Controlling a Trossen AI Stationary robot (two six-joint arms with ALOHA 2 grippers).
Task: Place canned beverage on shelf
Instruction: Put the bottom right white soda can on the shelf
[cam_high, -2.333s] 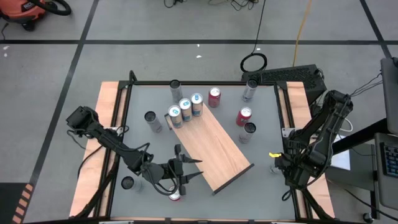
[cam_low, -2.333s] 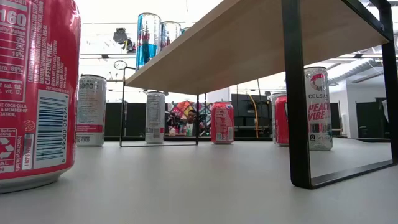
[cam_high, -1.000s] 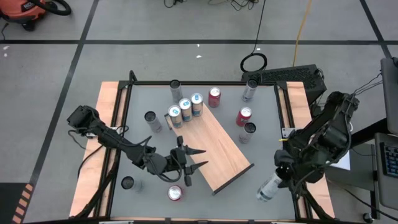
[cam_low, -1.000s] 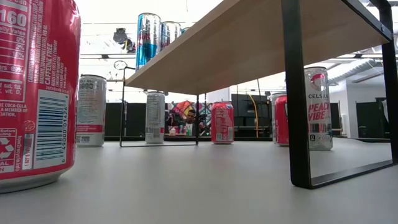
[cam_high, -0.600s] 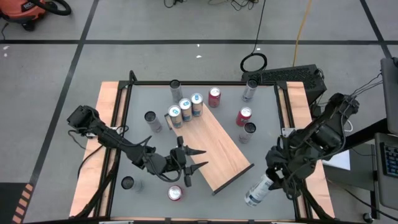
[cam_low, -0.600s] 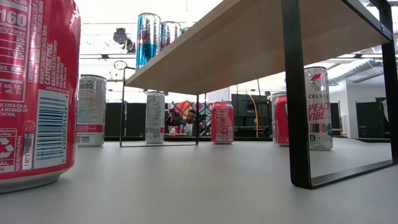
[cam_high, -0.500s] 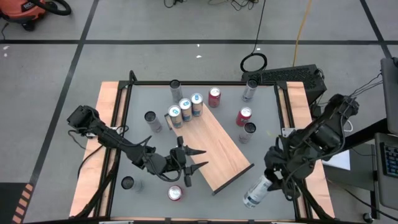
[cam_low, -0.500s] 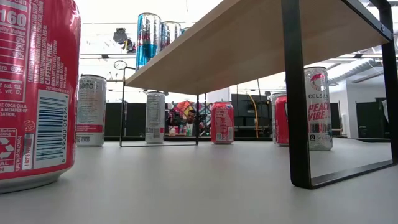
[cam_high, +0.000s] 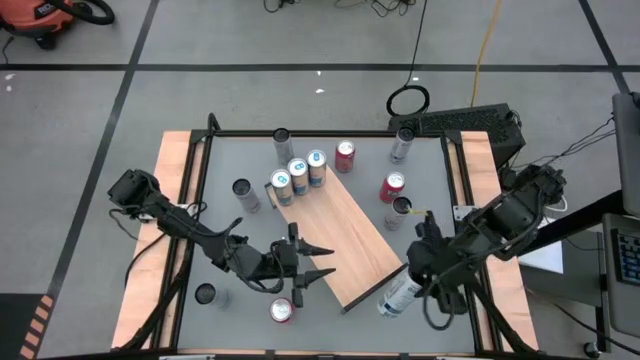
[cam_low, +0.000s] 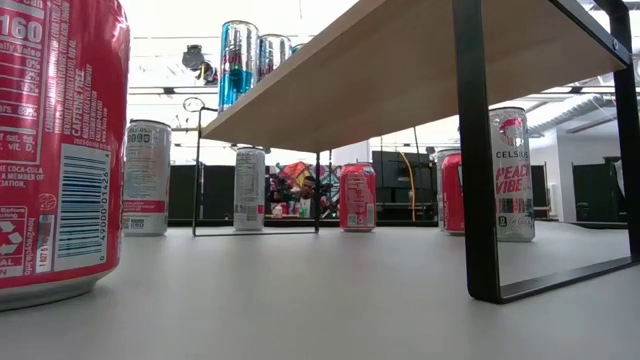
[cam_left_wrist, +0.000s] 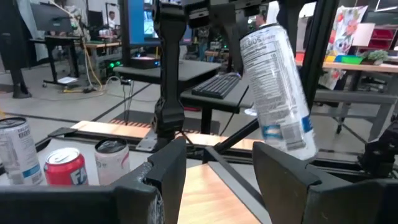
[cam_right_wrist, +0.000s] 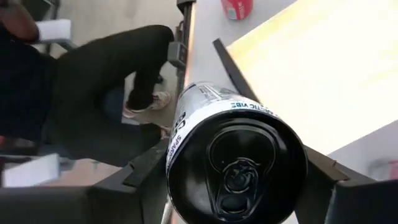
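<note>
The shelf (cam_high: 340, 240), a light-brown board on a black frame, lies slantwise mid-table. Three cans (cam_high: 298, 172) stand on its far left end. My right gripper (cam_high: 418, 280) is shut on a white can (cam_high: 399, 296) that hangs in the air just off the shelf's near right corner. The same can shows in the left wrist view (cam_left_wrist: 277, 93) and end-on in the right wrist view (cam_right_wrist: 236, 165). My left gripper (cam_high: 312, 270) hovers open and empty by the shelf's near left edge, pointing level toward the right, its fingers (cam_left_wrist: 168, 171) apart. My right gripper pinches the white can's side wall just below its top rim (cam_right_wrist: 180, 155) between its two fingers, one on each side. The fingers slant down from the table's right side. The can is lifted clear and tilted, its bottom end (cam_left_wrist: 298, 146) lowest.
Loose cans stand around the shelf: red ones (cam_high: 345, 152) (cam_high: 392, 185) and grey ones (cam_high: 403, 142) (cam_high: 400, 208) far right, others (cam_high: 241, 190) (cam_high: 282, 137) far left, and two (cam_high: 282, 310) (cam_high: 205, 293) near the front edge. A person's legs (cam_right_wrist: 118, 81) show beside the table.
My right gripper has carried the white can up and toward the table's left, from beside the right edge to the shelf's near right corner, rolling as it went. The can stays in the hold, clear of the table and tilted.
</note>
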